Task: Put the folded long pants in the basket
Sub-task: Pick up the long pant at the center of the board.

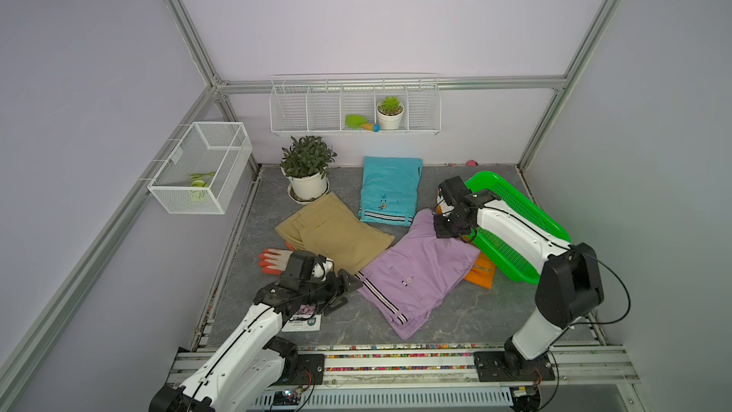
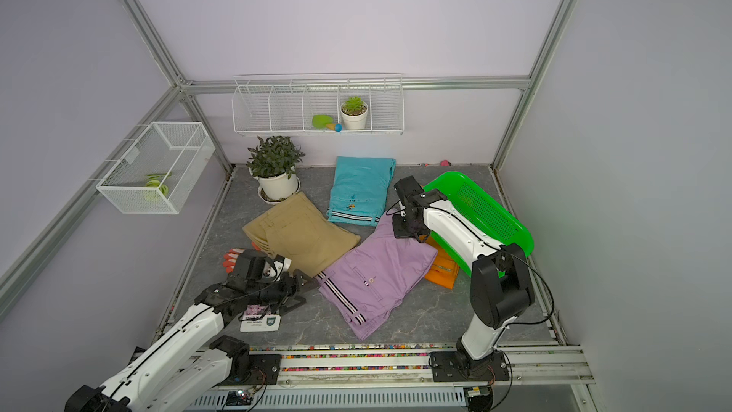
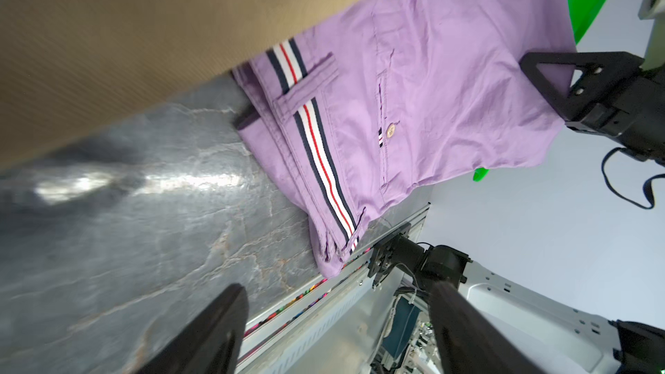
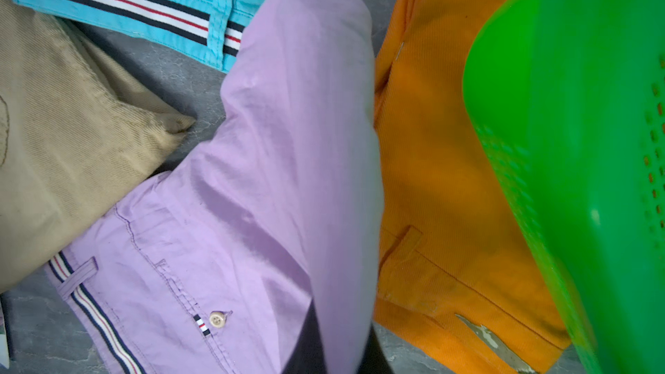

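The lilac folded long pants [image 1: 416, 275] [image 2: 376, 271] lie mid-table. Their far end is pinched and raised by my right gripper [image 1: 463, 235] [image 4: 342, 347], which is shut on the cloth beside the green basket [image 1: 523, 196] [image 4: 575, 138]. Orange pants [image 1: 481, 273] [image 4: 431, 174] lie partly under the lilac pair and the basket's edge. Khaki pants [image 1: 336, 231] overlap the lilac striped waistband, and turquoise pants [image 1: 390, 188] lie behind. My left gripper [image 1: 348, 291] [image 3: 334, 293] is open and empty, just short of that waistband [image 3: 324, 160].
An orange-fingered glove [image 1: 273, 261] lies by the left wrist and a printed card [image 1: 301, 323] under the left arm. A potted plant [image 1: 307, 176] stands at the back left. White wire baskets [image 1: 202, 166] [image 1: 354, 107] hang on the walls.
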`<state>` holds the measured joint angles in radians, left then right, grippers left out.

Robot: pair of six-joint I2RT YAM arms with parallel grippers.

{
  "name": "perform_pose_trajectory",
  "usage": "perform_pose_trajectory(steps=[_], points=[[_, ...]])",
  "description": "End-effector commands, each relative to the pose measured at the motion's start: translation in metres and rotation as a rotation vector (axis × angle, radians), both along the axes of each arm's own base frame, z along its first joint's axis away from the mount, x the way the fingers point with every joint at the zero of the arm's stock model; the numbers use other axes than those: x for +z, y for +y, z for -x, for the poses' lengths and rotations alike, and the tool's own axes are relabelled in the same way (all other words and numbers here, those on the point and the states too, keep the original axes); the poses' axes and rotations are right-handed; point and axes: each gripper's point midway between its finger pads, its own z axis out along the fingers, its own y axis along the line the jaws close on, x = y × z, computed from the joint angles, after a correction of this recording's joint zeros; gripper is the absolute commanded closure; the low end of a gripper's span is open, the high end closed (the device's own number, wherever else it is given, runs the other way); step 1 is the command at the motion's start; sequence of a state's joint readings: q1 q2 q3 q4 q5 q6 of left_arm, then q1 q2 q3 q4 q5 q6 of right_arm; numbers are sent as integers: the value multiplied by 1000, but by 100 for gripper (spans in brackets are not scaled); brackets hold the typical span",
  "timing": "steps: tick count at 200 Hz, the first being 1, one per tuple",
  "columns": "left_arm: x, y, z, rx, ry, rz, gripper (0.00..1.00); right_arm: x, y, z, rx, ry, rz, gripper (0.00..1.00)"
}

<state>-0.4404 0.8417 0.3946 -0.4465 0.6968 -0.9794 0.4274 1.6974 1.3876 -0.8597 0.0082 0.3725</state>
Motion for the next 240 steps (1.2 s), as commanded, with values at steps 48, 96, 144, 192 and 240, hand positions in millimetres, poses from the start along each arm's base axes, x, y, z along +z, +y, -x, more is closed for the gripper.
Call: perform_pose_trajectory(steps=[48,96,144,192,240], points=[[-23,-28,7,70,47,37,24,9,0,-4,-8,-45,-16,100],[-48,-31,-1,89,75,-26,31,16,0,-1,6,-55,-19,100],[-74,-34,-16,115,76,-87,38,18,2,6,38,-53,-33,100],[-95,-39,-29,106,89,-150,58,20,-4,17,57,-55,-20,100],[-77,-28,-38,99,5,-243,100,33,-10,24,75,-83,-10,100]])
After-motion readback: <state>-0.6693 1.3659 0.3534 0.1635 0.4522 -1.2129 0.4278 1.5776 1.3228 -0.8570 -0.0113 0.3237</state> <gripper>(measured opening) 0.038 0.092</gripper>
